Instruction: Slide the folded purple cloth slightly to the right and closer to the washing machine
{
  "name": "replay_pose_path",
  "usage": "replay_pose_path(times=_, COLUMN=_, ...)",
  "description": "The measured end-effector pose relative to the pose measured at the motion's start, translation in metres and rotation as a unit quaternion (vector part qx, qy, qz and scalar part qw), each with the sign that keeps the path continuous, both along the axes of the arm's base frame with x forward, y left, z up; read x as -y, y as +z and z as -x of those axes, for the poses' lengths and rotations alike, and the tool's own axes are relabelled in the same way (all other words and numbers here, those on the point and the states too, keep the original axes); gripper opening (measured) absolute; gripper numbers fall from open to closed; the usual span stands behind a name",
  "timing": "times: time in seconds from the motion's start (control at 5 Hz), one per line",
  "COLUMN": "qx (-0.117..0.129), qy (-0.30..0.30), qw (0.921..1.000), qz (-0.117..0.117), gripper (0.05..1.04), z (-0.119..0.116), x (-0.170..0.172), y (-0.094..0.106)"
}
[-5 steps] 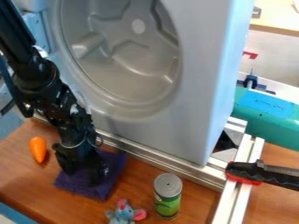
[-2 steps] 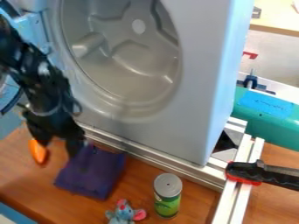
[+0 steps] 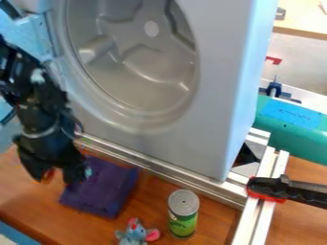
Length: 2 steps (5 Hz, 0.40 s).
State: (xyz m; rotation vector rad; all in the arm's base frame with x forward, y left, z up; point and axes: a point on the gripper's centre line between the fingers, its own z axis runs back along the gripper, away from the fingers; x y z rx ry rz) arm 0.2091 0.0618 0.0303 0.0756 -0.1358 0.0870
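The carrot is lying on the table, down by my claw's tips, nearer the finger away from the purple cloth. My claw is hiding most of it, so I can't tell which way it is pointing. My fingers are standing apart. I can't tell if one is touching it.

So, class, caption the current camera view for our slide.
Black end effector over a toy carrot, with a purple cloth, a plush mouse and a green-labelled can nearby.

One can, one plush mouse, one purple cloth — and one orange item.
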Motion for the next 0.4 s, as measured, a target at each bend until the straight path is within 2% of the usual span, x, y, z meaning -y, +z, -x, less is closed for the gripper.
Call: replay_pose_path(times=0.4, qx=-0.021, qy=-0.073, qw=0.9969, qz=0.021, gripper=1.0, z=0.039, x=0.062, y=0.001)
